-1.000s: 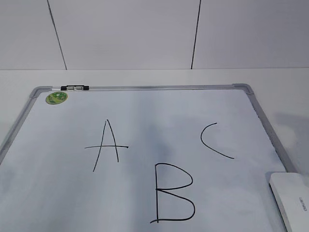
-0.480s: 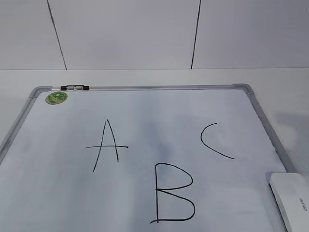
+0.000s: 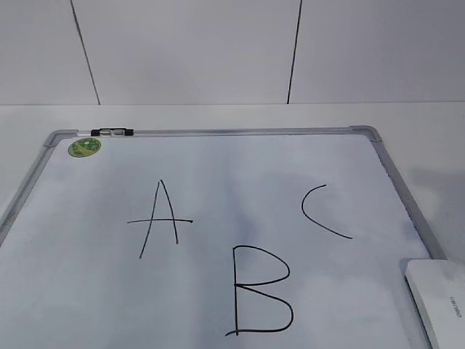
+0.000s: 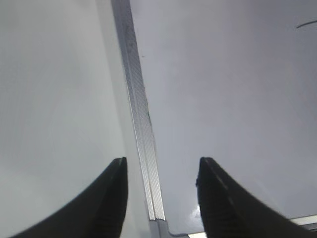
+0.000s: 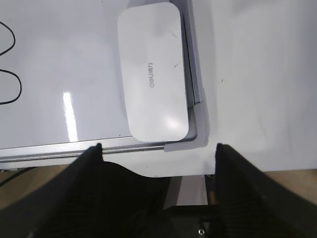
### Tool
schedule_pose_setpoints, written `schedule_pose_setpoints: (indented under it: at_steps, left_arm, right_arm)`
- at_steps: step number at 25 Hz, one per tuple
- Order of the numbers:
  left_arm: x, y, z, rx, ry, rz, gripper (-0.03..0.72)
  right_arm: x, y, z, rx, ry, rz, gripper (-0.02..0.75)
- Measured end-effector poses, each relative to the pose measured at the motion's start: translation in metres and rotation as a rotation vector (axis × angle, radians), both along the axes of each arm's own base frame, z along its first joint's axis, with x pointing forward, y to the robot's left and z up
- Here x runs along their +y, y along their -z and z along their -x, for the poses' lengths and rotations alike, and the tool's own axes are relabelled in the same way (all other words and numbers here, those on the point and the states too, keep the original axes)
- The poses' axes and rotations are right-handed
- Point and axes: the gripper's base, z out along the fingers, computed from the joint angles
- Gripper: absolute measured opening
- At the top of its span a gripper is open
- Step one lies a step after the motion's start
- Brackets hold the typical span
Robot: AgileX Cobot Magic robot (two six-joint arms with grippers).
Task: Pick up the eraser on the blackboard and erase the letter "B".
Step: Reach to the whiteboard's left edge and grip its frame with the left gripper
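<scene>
Right gripper [image 5: 157, 163]: jaws spread wide, nothing between them. The two dark fingers [image 5: 247, 183] stand at either side of the lower right wrist view, above the near corner of the board. The eraser [image 5: 152, 69] lies flat ahead of them, untouched, white top up with small grey lettering legible. It sits on the blackboard [image 5: 59, 59] in the corner, its long side along the frame, one end close to the frame's rounded corner cap.

Left gripper [image 4: 161, 193]: jaws likewise parted and empty. Its fingers [image 4: 111, 198] straddle a strip of silver frame [image 4: 141, 119]; board surface lies to one side of the strip, bare table [image 4: 54, 99] to the other. Contact with the frame cannot be determined.

Exterior view: neither arm is visible. The eraser [image 3: 439, 298] shows at the lower right edge, partly cut off, on the board's right margin. The letter "B" [image 3: 260, 291] is complete and unsmudged, at lower centre of the board [image 3: 218, 167], well apart from the eraser. The letter "A" [image 3: 161, 218] stands up and left of it, the letter "C" [image 3: 323, 211] up and right. A green sticker [image 3: 85, 147] sits in the far left corner, just below a small black-and-silver clip [image 3: 112, 132] on the top frame.
</scene>
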Motion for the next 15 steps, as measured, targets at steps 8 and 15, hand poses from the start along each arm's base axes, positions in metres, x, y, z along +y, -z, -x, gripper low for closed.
schedule_pose_setpoints:
  at_steps: [8, 15]
  left_arm:
    - [0.017, 0.034, -0.026, 0.099, -0.072, 0.004, 0.354]
    - [0.017, 0.044, -0.035, 0.094, -0.080, 0.013, 0.352]
  right_arm:
    - [0.002, 0.007, -0.010, 0.055, 0.003, -0.019, 0.561]
    - [0.004, 0.018, -0.023, 0.132, 0.009, -0.054, 0.561]
